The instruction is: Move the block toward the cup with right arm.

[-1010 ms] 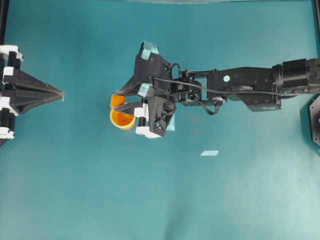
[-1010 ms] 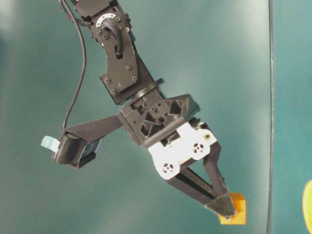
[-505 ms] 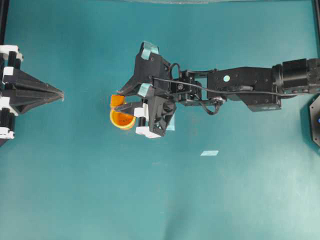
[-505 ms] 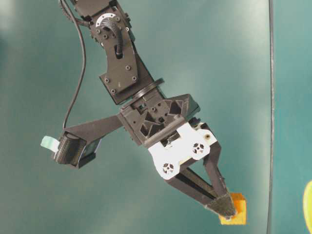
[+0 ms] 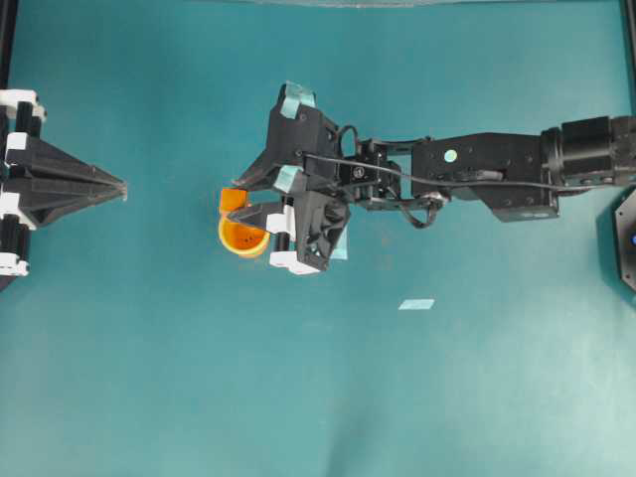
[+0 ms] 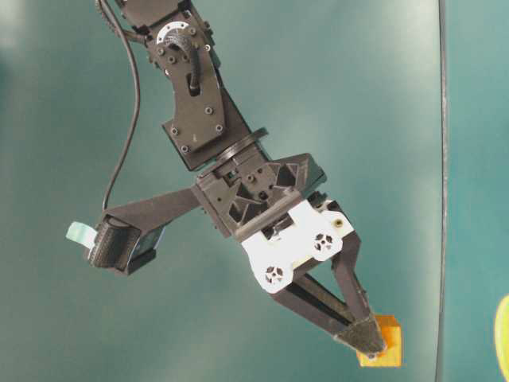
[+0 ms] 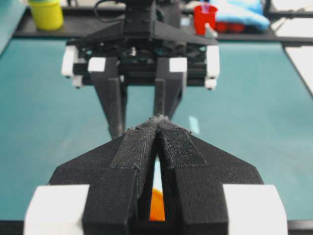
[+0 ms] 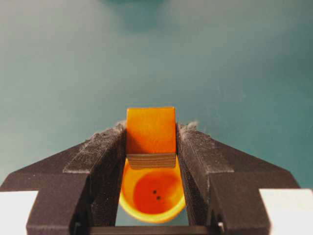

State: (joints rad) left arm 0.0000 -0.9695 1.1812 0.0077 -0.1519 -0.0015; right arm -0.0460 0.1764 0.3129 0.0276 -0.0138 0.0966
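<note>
While the right arm's fingers (image 8: 151, 139) stay clamped on the block (image 8: 151, 131) at their tips, with the cup (image 8: 152, 193) apparently just beneath, a steady wrist and slow release suit; the left fingers (image 7: 157, 139) sit together.

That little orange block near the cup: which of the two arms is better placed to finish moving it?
The right. Its gripper is shut on the block, with the cup just beneath it. The left gripper sits shut at the table's far edge, well away from both.
</note>
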